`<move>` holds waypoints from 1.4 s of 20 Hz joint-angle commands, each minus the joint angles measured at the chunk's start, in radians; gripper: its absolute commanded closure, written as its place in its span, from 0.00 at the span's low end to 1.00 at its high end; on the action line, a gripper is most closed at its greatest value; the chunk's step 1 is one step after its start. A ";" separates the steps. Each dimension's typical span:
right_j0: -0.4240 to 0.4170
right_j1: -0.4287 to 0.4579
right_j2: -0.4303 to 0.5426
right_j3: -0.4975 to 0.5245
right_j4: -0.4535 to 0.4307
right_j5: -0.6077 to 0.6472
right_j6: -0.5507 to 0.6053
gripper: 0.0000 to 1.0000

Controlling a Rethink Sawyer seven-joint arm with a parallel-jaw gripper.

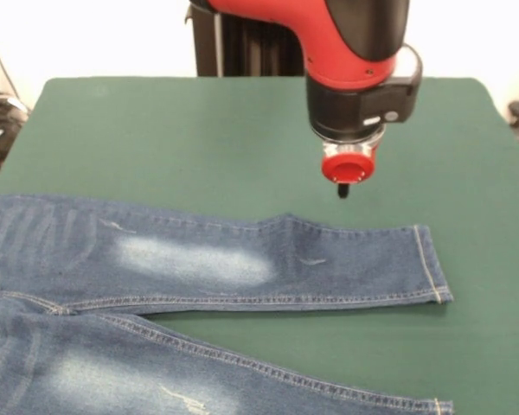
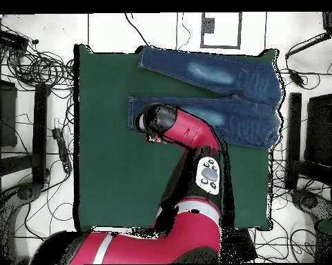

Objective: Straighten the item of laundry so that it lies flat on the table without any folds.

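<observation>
Reading the front view from the left, I see the jeans (image 1: 199,259) spread along the near side of the table (image 1: 156,130), waist off the left edge, both legs running rightward to the cuffs. My gripper (image 1: 343,192) hangs just beyond the far leg, above bare cloth near its cuff end. Its jaws are closed. A slight ridge shows mid-leg, so I judge flattening unfinished.
</observation>
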 commanded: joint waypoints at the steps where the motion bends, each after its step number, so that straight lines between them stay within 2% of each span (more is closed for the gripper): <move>1: -0.015 0.019 0.052 -0.017 -0.050 0.078 -0.011 1.00; 6: -0.036 0.014 0.057 -0.030 -0.072 0.098 -0.016 1.00; 10: -0.056 0.036 0.070 -0.087 -0.092 0.127 -0.033 1.00; 20: -0.075 0.122 0.081 -0.349 -0.118 0.309 0.025 1.00; 28: -0.046 0.210 0.073 -0.536 -0.107 0.401 0.116 1.00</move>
